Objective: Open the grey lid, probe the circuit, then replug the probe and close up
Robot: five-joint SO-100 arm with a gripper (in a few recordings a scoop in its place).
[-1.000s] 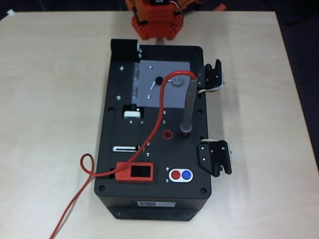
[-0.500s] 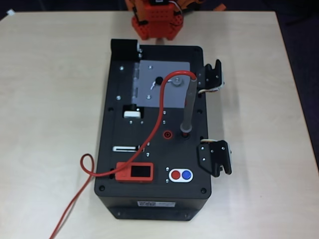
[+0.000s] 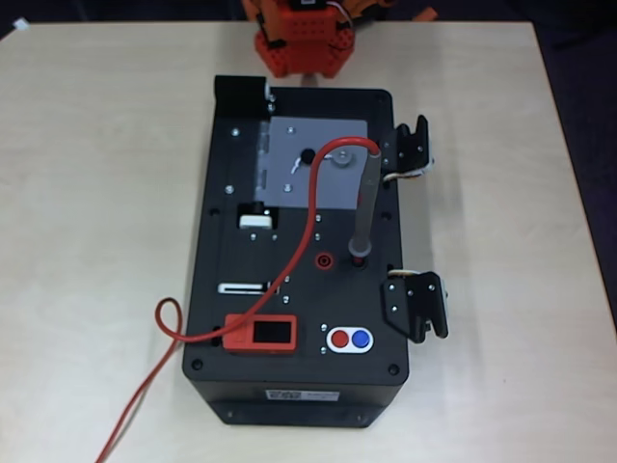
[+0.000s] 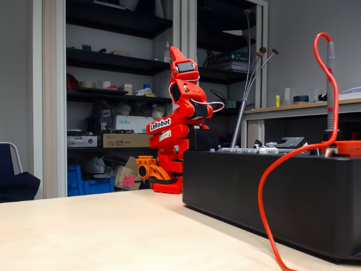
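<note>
The grey lid (image 3: 337, 191) lies flat and shut on the far end of the black box (image 3: 289, 386), with its small black knob (image 3: 305, 154) on top. The circuit is hidden under it. The probe (image 3: 364, 207) stands upright with its tip in a black socket, and its red cable (image 3: 164, 323) loops over the lid and runs off the near left of the table. In the fixed view the probe (image 4: 330, 90) rises above the box. My orange arm (image 3: 301, 39) sits folded behind the box, and my gripper (image 4: 174, 52) points up with its fingers together, far from the lid.
A red module with a black screen (image 3: 260, 334), a red socket (image 3: 324, 258) and red and blue buttons (image 3: 349, 339) sit on the box top. Two black latches (image 3: 415, 154) (image 3: 416, 304) stick out on its right side. The pale table (image 3: 96, 193) surrounds the box.
</note>
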